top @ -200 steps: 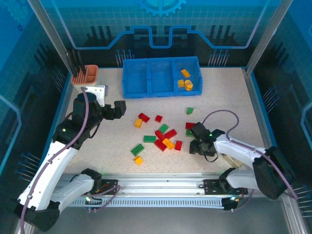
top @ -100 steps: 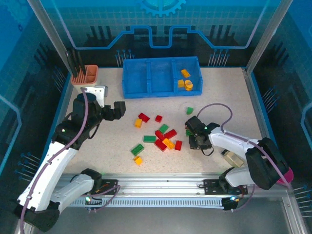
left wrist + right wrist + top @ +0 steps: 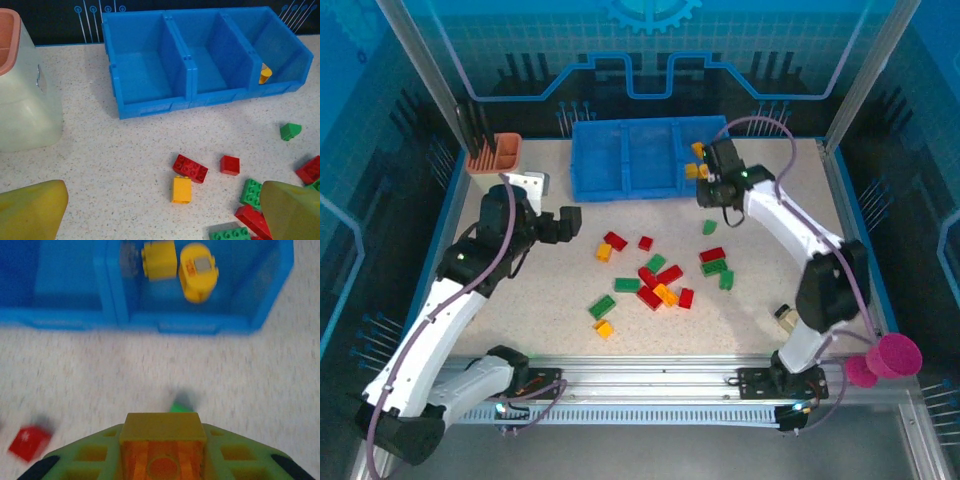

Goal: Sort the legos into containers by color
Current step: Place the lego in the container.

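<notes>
The blue bin point(image 3: 625, 190) stands at the back of the table, and its right compartment holds orange-yellow legos point(image 3: 700, 150). My right gripper point(image 3: 710, 192) hovers just in front of that compartment. It is shut on an orange-yellow brick point(image 3: 162, 427), with the bin point(image 3: 190, 325) ahead and a green brick point(image 3: 181, 406) below. Red, green and orange legos point(image 3: 660, 280) lie scattered mid-table. My left gripper point(image 3: 565, 225) is open over the table's left side. Its fingers point(image 3: 30, 210) straddle bare table near an orange brick point(image 3: 181, 190) and a red one point(image 3: 190, 168).
A peach slotted holder point(image 3: 496, 152) stands at the back left. A pink cup point(image 3: 885, 358) sits past the table's front right corner, with a small beige object point(image 3: 786, 318) near it.
My right gripper shut on an orange-yellow brick by the right-hand cluster, lifted it and swung back towards the bin's right compartment. The left arm barely shifted.
</notes>
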